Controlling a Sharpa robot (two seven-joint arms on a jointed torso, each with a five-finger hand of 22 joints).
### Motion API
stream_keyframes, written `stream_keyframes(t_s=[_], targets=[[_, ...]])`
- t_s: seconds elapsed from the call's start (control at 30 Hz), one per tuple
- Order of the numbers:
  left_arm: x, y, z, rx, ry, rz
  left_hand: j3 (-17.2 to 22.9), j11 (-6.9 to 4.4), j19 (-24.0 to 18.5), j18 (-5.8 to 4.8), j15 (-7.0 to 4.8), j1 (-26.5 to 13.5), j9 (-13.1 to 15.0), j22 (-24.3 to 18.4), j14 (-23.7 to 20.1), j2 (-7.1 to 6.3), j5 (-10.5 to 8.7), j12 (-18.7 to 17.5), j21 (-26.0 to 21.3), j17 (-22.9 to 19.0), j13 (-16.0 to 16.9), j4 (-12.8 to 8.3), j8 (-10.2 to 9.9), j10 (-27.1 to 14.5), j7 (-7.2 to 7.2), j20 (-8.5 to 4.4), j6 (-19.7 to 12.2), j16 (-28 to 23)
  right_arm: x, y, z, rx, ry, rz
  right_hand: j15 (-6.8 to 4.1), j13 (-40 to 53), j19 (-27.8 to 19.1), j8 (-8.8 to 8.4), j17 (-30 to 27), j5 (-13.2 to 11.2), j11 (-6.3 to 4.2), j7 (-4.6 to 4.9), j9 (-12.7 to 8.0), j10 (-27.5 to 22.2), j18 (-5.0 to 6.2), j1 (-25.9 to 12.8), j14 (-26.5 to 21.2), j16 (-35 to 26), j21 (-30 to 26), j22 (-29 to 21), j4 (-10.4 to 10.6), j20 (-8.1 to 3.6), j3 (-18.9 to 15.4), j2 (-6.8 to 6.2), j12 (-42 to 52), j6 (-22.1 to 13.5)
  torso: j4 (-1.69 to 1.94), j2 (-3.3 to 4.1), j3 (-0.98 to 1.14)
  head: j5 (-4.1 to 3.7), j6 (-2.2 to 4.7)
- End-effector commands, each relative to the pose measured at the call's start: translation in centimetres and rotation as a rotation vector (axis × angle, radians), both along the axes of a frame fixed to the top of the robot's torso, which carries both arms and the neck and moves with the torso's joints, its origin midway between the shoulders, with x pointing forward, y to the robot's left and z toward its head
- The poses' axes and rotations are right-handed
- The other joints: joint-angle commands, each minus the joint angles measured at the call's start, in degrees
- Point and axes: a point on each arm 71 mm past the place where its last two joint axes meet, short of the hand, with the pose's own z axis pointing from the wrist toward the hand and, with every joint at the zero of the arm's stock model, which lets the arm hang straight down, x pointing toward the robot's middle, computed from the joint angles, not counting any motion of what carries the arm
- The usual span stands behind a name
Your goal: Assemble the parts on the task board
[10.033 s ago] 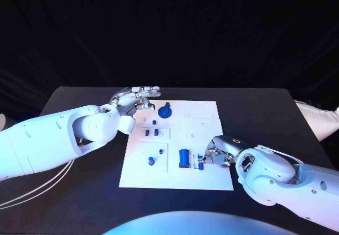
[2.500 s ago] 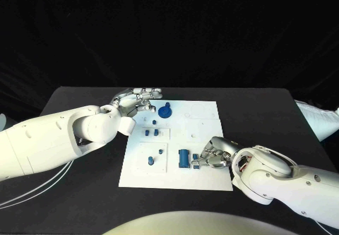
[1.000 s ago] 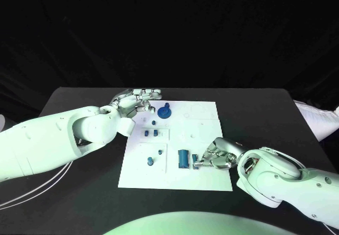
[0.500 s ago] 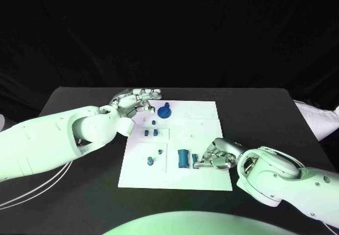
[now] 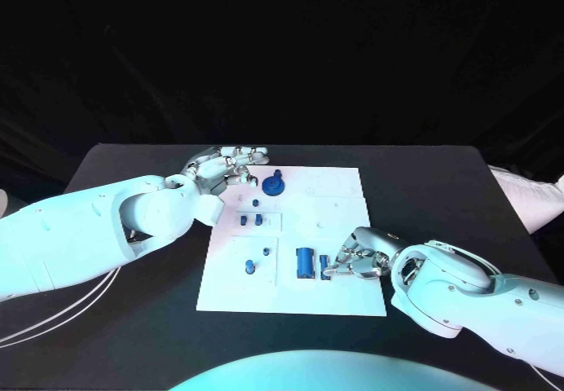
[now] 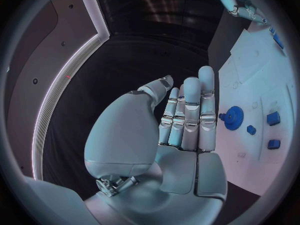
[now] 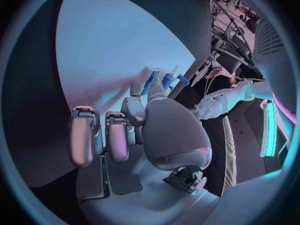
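Note:
The white task board [image 5: 335, 213] lies in the middle of the black table. On it are a blue gear [image 5: 274, 186], several small blue parts [image 5: 248, 220] and a taller blue block [image 5: 306, 261]. My right hand [image 5: 363, 259] is raised over the board's near right part. Its fingers are curled, and their tips pinch a small blue part [image 5: 326, 263] just right of the block. In the right wrist view that hand [image 7: 128, 130] reaches to the blue pieces [image 7: 151, 83]. My left hand [image 5: 223, 167] hovers at the board's far left corner, its fingers [image 6: 187, 112] straight and holding nothing, beside the gear [image 6: 233, 119].
Black table [image 5: 141, 163] surrounds the board on all sides, with wide bare strips left and right. My bulky left forearm [image 5: 106, 232] lies over the table's left side. Two small blue parts [image 5: 250, 265] sit on the board's near left panel.
Over the last second almost nothing has moved. Since ten seconds ago my right hand has edged a little toward the blue block with the small part; my left hand has stayed at the far corner.

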Motion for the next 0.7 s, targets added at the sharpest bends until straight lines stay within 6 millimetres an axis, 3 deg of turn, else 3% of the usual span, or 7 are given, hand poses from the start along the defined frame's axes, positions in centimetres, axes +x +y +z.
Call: stream_keyframes(t_s=[0.03, 0.33, 0.5, 0.7], targets=[[-0.1, -0.2, 0.1, -0.008, -0.009, -0.015, -0.40, -0.10, -0.17, 0.64, -0.14, -0.12, 0.00, -0.08, -0.38, 0.58, -0.26, 0.39, -0.26, -0.09, -0.05, -0.06, 0.28, -0.39, 0.19, 0.31, -0.33, 0.26, 0.0, -0.1, -0.2, -0.033, -0.006, 0.004, -0.04, 0.06, 1.28, -0.27, 12.03, -0.20, -0.03, 0.45, -0.16, 0.38, -0.66, 0.52, 5.44, 0.20, 0.32, 3.10, -0.20, -0.32, 0.02, 0.01, 0.19, -0.13, -0.06, -0.02, 0.01, 0.04, 0.08], [0.0, -0.2, 0.1, -0.007, -0.009, -0.014, -0.42, -0.09, -0.16, 0.64, -0.13, -0.09, 0.00, -0.10, -0.40, 0.70, -0.27, 0.49, -0.29, -0.18, -0.06, -0.09, 0.30, -0.50, 0.20, 0.32, -0.38, 0.31, -0.1, 0.2, 0.3, 0.020, -0.037, -0.003, 0.04, -0.02, 1.24, -0.31, 11.92, -0.11, 0.09, 0.58, -0.16, 0.37, -0.64, -0.91, 5.42, 0.12, 0.22, 2.99, 0.75, -0.27, -1.07, 0.13, -0.05, -0.16, -0.01, -0.01, 0.06, -0.06, 0.37], [0.0, -0.2, 0.1, -0.007, -0.009, -0.013, -0.42, -0.09, -0.16, 0.64, -0.13, -0.09, 0.00, -0.10, -0.40, 0.70, -0.27, 0.49, -0.29, -0.18, -0.06, -0.09, 0.30, -0.50, 0.20, 0.32, -0.38, 0.31, -0.1, 0.1, 0.9, 0.099, -0.068, -0.008, 0.09, -0.52, 1.02, -0.48, 11.45, 1.65, 0.14, 0.61, -0.20, 0.08, -0.50, -3.16, 5.31, -0.23, -0.21, 2.42, 2.49, -0.21, -2.89, -0.59, -1.10, -0.44, -0.09, -0.11, 0.02, -0.04, 0.49], [0.0, -0.1, -0.2, -0.007, -0.006, -0.009, -0.48, -0.07, -0.17, 0.64, -0.12, -0.15, 0.00, -0.11, -0.43, 0.69, -0.29, 0.53, -0.31, -0.23, -0.06, -0.07, 0.31, -0.55, 0.23, 0.33, -0.41, 0.32, 1.2, -1.0, 2.3, 0.273, -0.073, -0.046, 0.64, -2.94, -0.23, -1.91, 9.32, 2.12, 0.89, 1.50, -0.72, -1.74, 0.15, -2.40, 4.81, -1.85, -2.51, -0.53, 2.91, 0.18, -3.35, -0.81, -5.73, -2.90, -0.17, -0.38, -0.10, -0.37, 1.03]])
